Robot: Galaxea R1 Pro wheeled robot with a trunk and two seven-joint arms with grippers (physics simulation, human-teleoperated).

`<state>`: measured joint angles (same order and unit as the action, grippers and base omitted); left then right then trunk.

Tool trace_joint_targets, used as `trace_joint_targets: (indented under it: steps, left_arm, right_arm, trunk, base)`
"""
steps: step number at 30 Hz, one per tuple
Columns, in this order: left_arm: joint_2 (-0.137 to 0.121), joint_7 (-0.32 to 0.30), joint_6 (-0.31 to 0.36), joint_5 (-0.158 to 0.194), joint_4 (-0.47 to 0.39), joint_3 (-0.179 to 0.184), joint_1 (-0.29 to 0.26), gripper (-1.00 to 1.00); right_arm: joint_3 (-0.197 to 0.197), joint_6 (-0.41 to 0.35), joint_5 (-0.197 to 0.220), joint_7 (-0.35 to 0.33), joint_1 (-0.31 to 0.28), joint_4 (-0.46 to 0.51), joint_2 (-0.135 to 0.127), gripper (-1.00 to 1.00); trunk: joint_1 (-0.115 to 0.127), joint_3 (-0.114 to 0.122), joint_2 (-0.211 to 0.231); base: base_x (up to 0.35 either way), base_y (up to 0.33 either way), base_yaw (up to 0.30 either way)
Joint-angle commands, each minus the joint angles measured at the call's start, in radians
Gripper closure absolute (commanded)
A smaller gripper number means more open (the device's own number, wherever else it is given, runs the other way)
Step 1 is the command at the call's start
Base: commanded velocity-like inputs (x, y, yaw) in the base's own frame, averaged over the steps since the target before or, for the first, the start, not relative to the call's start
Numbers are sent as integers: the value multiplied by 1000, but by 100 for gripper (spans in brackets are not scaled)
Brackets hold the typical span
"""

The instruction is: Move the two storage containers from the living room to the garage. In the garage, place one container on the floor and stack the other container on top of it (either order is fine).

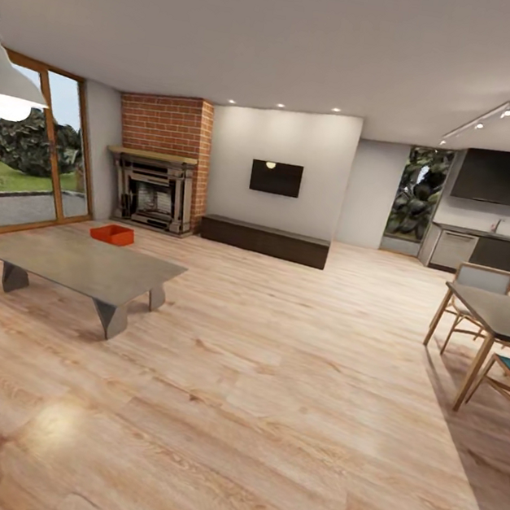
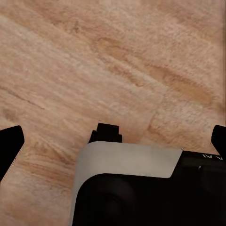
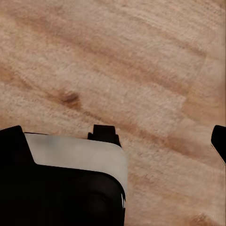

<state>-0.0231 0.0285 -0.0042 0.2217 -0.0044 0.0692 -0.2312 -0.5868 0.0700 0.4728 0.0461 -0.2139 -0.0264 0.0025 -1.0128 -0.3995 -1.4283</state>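
Black fingertips poke in at the edges of both wrist views, so the left claw (image 2: 113,139) and the right claw (image 3: 115,136) each look spread wide and released, gripping nothing, with only light wood plank floor (image 2: 117,61) under them.

Moving out to the head view, I'll use the low grey coffee table (image 1: 80,264) as the landmark. It sits on the planks with a bare top. Just past its far edge, on the floor, is one red-orange storage container (image 1: 112,234), open top up, partly hidden by the table. I can only make out one bin there; can't tell if a second is tucked behind it.

Beyond the table and container is the brick column (image 1: 169,130) with a fireplace (image 1: 153,194) at its base. Beside that, further from the table, the long dark cabinet (image 1: 265,240) runs along the white wall with the black TV (image 1: 276,178) above it. Big glass doors (image 1: 33,146) are behind the table's far end. Well apart from the table, across the room, a dining table (image 1: 501,314) with chairs.
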Motion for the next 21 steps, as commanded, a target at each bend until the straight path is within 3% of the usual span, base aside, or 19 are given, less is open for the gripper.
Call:
trace_joint_targets:
  steps: [1, 21]
  left_arm:
    - [0, 2, 0, 9, 0, 8, 0, -100]
    - [0, 2, 0, 8, 0, 8, 0, -100]
  right_arm:
    - [-8, 5, 9, 0, -1, -3, 1, -100]
    - [-8, 5, 9, 0, -1, -3, 1, -100]
  trunk:
    - [-1, -1, -1]
    - [-1, -1, -1]
  base:
    - [322, 0, 0]
    - [322, 0, 0]
